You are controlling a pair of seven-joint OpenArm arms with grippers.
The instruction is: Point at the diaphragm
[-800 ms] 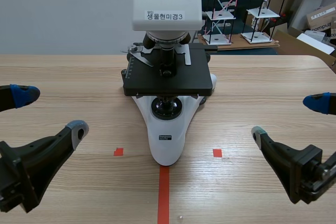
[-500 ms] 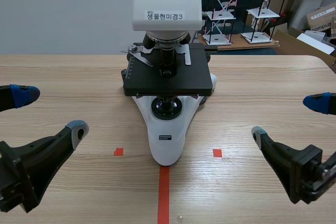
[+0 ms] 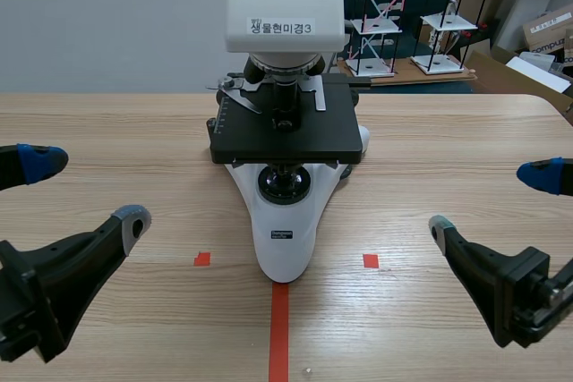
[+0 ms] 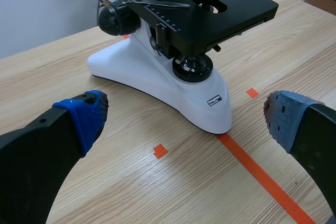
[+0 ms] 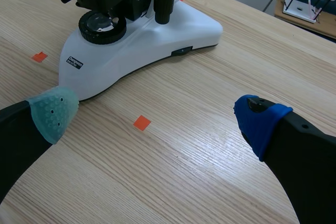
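Scene view: the diaphragm is tucked under the black stage of the microscope, mid-table. The left gripper and right gripper are spread wide and empty. It is judged rigid yet delicate, so only its near edge should be indicated.

Status: no change detected btwn earlier frames and now.
1. Left gripper: pos. and finger spread identical; no displacement.
2. Right gripper: same result; no displacement, fingers spread as before.
3. Microscope: no shift rel. to the tape marks.
Note: any motion present is too small to resolve in the scene view. Wrist views have no earlier ref., so no comparison is possible there.
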